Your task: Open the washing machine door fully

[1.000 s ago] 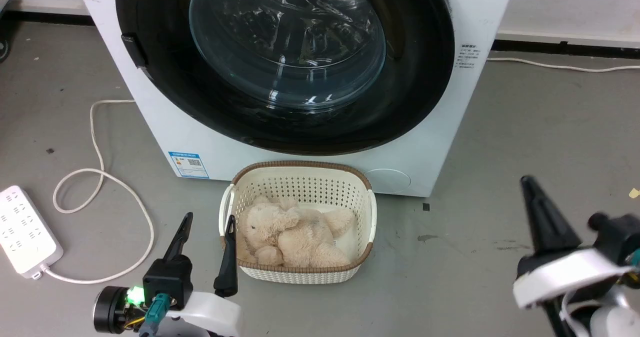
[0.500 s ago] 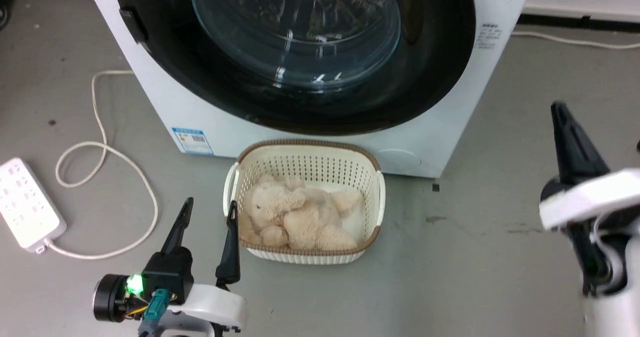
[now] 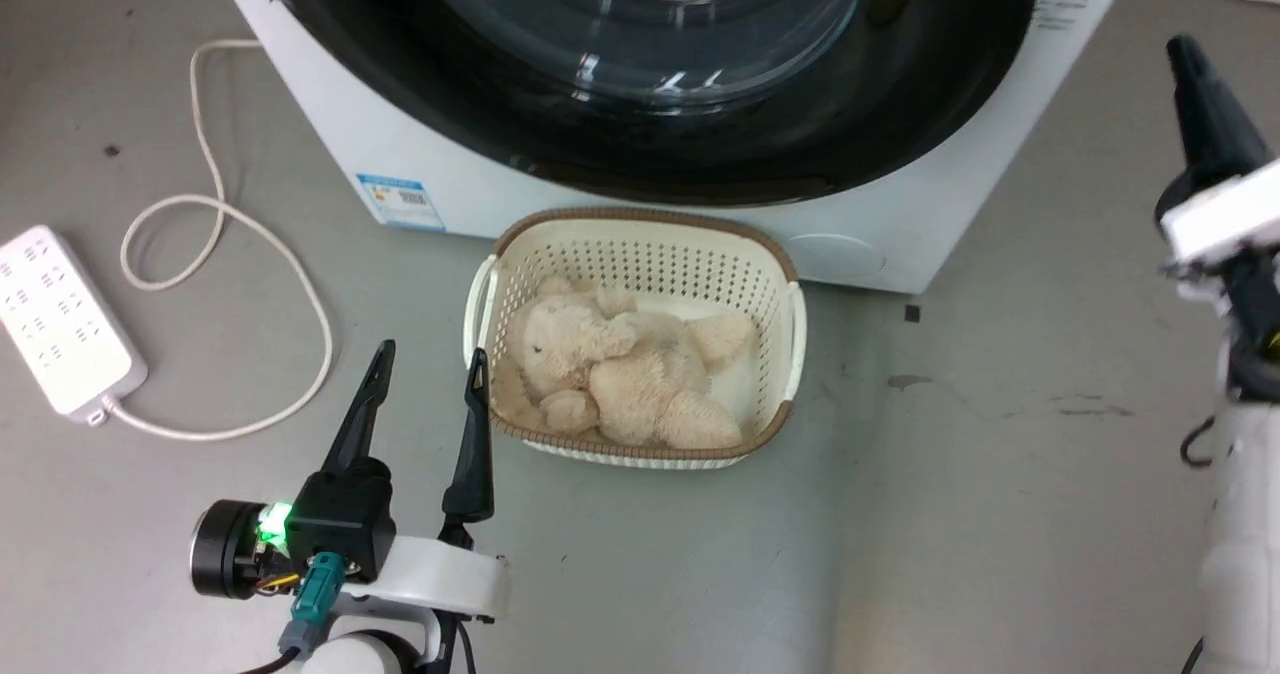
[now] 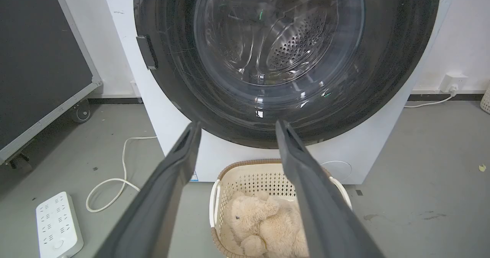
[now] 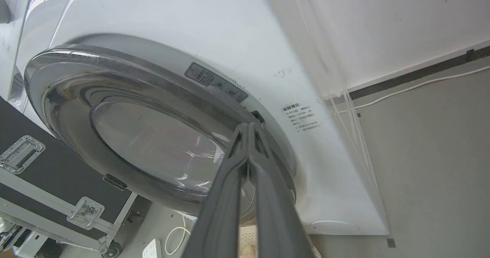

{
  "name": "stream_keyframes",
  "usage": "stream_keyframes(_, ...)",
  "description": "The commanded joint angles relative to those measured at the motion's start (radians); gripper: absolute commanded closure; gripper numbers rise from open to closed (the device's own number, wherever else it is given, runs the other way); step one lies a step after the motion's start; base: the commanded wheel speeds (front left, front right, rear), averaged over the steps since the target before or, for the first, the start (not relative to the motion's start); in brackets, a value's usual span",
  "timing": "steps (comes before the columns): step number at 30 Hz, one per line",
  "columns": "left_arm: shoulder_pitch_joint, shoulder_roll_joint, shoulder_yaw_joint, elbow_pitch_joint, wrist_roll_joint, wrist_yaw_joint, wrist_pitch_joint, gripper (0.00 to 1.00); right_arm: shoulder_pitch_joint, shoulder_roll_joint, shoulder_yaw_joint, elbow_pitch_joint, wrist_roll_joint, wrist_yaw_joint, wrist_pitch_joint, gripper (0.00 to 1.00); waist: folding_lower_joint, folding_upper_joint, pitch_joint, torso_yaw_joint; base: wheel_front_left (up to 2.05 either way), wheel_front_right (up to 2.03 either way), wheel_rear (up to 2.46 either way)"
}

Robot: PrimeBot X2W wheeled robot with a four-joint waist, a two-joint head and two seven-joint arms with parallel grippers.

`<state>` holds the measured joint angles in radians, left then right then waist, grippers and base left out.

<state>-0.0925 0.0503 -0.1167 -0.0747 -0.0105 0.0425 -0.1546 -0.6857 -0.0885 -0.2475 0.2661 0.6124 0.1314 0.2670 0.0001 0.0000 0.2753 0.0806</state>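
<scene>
The washing machine is a white box along the top of the head view. Its door, a glossy black disc with a clear glass bowl, stands slightly ajar, its right edge off the front. My left gripper stands open low on the left, beside the basket, and the left wrist view looks between its spread fingers at the door. My right gripper is raised at the right edge, fingers pressed shut. In the right wrist view its tips line up with the door's right rim; contact cannot be told.
A cream perforated basket holding a beige plush toy stands on the grey floor right before the machine. A white power strip and looped cord lie at the left. A black flight case stands left of the machine.
The head camera has moved, so the machine and basket sit higher in the picture. My right gripper has risen from the lower right to beside the machine's right side. The left gripper holds its place.
</scene>
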Motion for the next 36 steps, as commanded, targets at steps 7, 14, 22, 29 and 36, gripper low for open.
stream_keyframes(7,-0.034,0.004,-0.024,-0.018,-0.001,0.015,-0.026,0.0,-0.219,-0.014,-0.093,0.183,0.1,0.0,0.158,1.0,-0.0001,0.0,0.056,0.039,0.0,0.0,0.0)
stream_keyframes(14,-0.049,0.004,-0.049,-0.03,-0.004,0.025,-0.045,0.0,-0.392,-0.056,-0.171,0.356,0.118,0.0,0.271,1.0,-0.0001,0.0,0.101,0.075,0.0,0.0,0.0)
stream_keyframes(22,-0.066,0.004,-0.071,-0.041,-0.003,0.033,-0.062,0.0,-0.524,-0.096,-0.24,0.49,0.13,-0.001,0.38,1.0,-0.0001,0.0,0.14,0.1,0.0,0.0,0.0)
stream_keyframes(29,-0.081,0.004,-0.087,-0.049,-0.005,0.041,-0.076,0.0,-0.615,-0.103,-0.289,0.58,0.146,-0.001,0.477,1.0,-0.0001,0.0,0.171,0.115,0.0,0.0,0.0)
stream_keyframes(36,-0.101,0.003,-0.106,-0.046,-0.013,0.055,-0.095,0.0,-0.628,-0.118,-0.338,0.641,0.157,-0.001,0.62,1.0,-0.0001,0.0,0.17,0.123,0.0,0.0,0.0)
